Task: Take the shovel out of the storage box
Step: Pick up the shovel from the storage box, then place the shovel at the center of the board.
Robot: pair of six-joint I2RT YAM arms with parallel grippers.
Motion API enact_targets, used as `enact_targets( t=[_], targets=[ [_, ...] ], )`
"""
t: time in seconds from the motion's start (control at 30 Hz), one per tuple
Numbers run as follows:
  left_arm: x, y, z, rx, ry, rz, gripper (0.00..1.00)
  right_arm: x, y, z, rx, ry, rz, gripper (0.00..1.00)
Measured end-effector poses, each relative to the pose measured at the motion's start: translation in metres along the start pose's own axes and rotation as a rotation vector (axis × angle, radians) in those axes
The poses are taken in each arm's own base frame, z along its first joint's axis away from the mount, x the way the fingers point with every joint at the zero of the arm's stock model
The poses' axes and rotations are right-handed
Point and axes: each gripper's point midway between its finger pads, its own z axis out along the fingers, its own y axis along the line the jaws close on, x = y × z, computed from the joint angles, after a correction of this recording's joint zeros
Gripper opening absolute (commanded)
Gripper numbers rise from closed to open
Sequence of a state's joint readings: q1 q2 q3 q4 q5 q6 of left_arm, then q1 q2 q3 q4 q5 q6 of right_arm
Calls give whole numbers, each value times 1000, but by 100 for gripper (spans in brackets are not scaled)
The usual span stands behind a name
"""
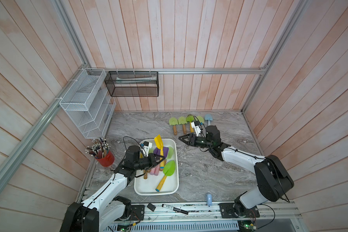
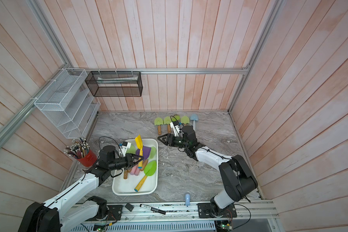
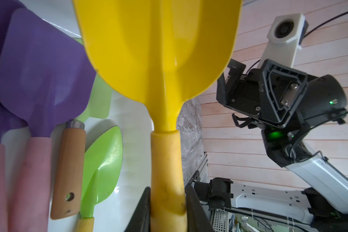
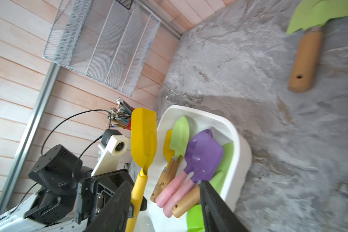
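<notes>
A yellow shovel [image 1: 159,141] [image 2: 138,141] [image 3: 159,60] [image 4: 144,136] hangs tilted over the middle part of the white storage box [image 1: 149,187] [image 2: 125,187] [image 4: 239,136]. My left gripper [image 1: 162,159] [image 2: 140,158] [image 3: 167,200] is shut on its yellow handle. Still lying in the box are purple shovels [image 1: 163,150] [image 3: 42,76] with pink handles, a green shovel [image 1: 168,168] with a yellow handle, and wood-handled ones. My right gripper [image 1: 182,138] [image 2: 161,138] [image 4: 165,200] hovers open just right of the box's far corner, facing the box, with nothing between its fingers [image 4: 213,206].
Several green shovels [image 1: 178,121] and a light blue one [image 1: 208,118] lie in a row at the back right. A red cup of pencils [image 1: 106,158] stands left of the box. A white wire rack [image 1: 84,104] and a black mesh basket [image 1: 132,84] hang on the walls. A marker [image 1: 175,209] lies on the front rail.
</notes>
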State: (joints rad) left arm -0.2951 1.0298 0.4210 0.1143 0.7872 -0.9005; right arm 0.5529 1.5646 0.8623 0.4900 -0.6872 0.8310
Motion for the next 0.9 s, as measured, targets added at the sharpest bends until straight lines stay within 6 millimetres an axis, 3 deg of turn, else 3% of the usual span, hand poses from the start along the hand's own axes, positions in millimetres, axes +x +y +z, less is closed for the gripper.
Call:
enact_targets(
  t=[0.27,0.47,0.9],
  targets=[
    [-10,-29,-7,165,-26,29,16,24,21,23,-123,76,34,58],
    [-11,-35,-5,229,-16,18,16,43,34,38,-189,133,56,58],
    [-17,-53,-6,320,-12,25,16,46,59,53,-323,168,74,54]
  ],
)
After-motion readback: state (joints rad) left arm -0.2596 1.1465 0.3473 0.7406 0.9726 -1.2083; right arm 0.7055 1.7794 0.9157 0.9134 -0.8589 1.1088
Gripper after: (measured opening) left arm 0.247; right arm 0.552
